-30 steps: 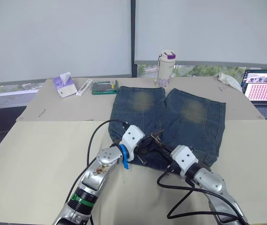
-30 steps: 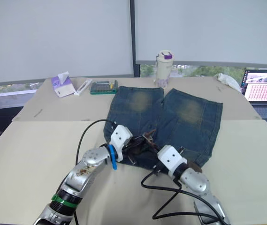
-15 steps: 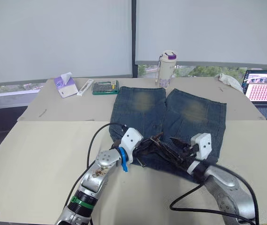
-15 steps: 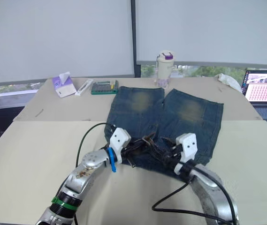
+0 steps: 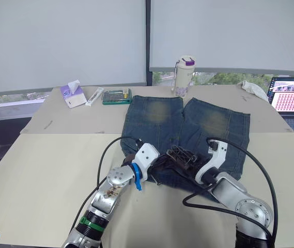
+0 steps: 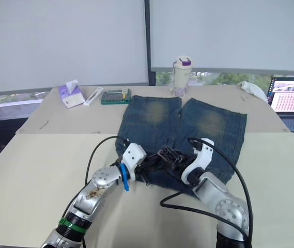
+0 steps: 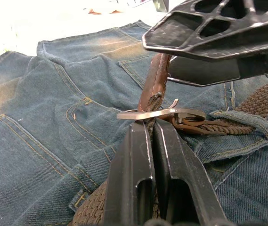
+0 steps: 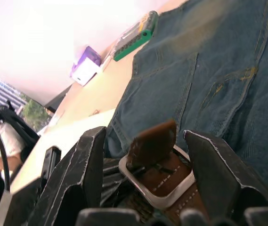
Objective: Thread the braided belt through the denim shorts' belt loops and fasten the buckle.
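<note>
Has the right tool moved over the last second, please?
Yes. The right tool has swung toward the shorts' right edge and back toward the buckle, now straddling it open.

Blue denim shorts (image 5: 188, 126), brown braided belt (image 7: 155, 84)

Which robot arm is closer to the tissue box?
Left. The left end effector works at the shorts' waistband on the side toward the tissue box; the right end effector sits farther across.

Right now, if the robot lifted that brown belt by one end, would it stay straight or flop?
Probably flop: the braided belt is woven and bends upward at the buckle. The metal buckle end likely hangs heavier. The left gripper, pinched shut on the strap, suggests it grips without slipping.
</note>
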`<state>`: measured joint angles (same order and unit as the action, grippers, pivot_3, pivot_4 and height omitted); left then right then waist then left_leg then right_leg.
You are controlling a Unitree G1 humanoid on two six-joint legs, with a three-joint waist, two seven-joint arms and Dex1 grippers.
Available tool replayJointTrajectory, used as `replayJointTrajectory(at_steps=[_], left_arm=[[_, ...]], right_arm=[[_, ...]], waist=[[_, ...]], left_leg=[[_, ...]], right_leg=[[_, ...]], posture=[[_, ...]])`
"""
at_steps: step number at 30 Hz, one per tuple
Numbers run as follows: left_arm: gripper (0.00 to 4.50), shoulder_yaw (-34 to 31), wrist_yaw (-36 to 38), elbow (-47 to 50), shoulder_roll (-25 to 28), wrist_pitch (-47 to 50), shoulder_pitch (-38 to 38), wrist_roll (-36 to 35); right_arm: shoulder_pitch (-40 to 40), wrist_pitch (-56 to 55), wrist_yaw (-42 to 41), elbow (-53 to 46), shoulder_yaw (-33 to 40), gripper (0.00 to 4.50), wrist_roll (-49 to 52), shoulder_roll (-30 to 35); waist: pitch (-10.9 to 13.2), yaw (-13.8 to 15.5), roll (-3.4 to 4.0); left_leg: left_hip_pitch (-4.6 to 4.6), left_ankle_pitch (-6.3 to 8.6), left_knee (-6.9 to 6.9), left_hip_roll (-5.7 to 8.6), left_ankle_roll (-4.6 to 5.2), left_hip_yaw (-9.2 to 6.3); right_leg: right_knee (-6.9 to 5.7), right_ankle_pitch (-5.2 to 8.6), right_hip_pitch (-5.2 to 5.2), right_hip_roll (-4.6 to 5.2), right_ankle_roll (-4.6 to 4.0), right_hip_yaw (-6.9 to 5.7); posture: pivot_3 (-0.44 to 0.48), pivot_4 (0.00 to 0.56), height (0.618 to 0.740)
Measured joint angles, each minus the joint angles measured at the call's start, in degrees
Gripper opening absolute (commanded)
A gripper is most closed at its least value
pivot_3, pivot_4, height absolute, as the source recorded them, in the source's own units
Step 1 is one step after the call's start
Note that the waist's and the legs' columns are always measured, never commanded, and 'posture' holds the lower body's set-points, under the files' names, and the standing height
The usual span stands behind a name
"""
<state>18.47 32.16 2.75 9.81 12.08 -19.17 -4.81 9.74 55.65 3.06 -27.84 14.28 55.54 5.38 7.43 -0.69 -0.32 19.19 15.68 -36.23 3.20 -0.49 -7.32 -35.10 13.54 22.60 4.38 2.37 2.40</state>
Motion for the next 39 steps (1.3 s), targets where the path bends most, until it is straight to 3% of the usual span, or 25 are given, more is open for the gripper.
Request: replayJointTrajectory(at_steps=[3,9,15,22,29,39], left_arm=[[0.00,0.1,0.0,-0.3,0.0,-0.9,0.1,0.2],[0.00,0.3,0.0,-0.7,0.0,-1.4,0.3,0.3],[2.02,-1.4,5.3,0.8,0.8,2.4,2.2,-6.2],[4.37,-6.2,9.0,1.6,7.2,0.5,5.5,-8.3],[4.44,-15.5,10.3,-0.3,8.9,0.7,6.4,-14.3],[4.44,-16.1,9.5,-4.8,8.9,0.3,7.2,-13.0]], right_arm=[[0.1,0.3,1.8,0.5,0.0,2.16,1.2,0.0],[0.2,0.3,3.3,0.5,-0.3,0.05,3.7,-0.1],[0.1,0.2,4.6,0.9,0.1,0.00,4.3,0.7],[-1.7,0.1,4.4,0.9,2.8,0.00,8.7,4.6],[-3.6,0.0,2.2,1.3,8.2,0.00,17.9,12.2],[-6.0,-0.4,-1.2,4.5,13.7,0.00,27.4,24.3]], waist=[[0.0,0.0,0.01],[0.0,-0.1,0.03],[0.0,-0.2,0.05],[0.0,-0.2,0.09],[-0.1,0.1,0.09],[0.0,0.1,0.08]], left_leg=[[0.00,0.00,0.00,0.00,0.01,0.04],[0.00,0.01,-0.01,-0.01,0.02,0.09],[0.00,0.02,-0.01,-0.02,0.04,0.10],[0.00,0.03,0.00,-0.04,0.06,0.10],[0.02,0.11,-0.09,-0.02,0.19,0.15],[0.04,0.15,-0.11,-0.03,0.27,0.36]], right_leg=[[0.00,0.00,0.00,0.00,0.00,0.00],[-0.01,0.00,0.00,-0.02,0.01,0.00],[-0.02,0.01,0.01,-0.03,0.01,-0.01],[-0.02,0.01,0.04,-0.04,0.00,-0.01],[0.04,0.01,-0.06,0.02,0.02,-0.03],[0.07,0.01,-0.14,0.02,0.02,-0.02]], posture=[[0.000,0.150,0.740],[0.000,0.150,0.740],[0.000,0.150,0.740],[0.000,0.150,0.740],[0.000,0.150,0.740],[0.000,0.150,0.740]])
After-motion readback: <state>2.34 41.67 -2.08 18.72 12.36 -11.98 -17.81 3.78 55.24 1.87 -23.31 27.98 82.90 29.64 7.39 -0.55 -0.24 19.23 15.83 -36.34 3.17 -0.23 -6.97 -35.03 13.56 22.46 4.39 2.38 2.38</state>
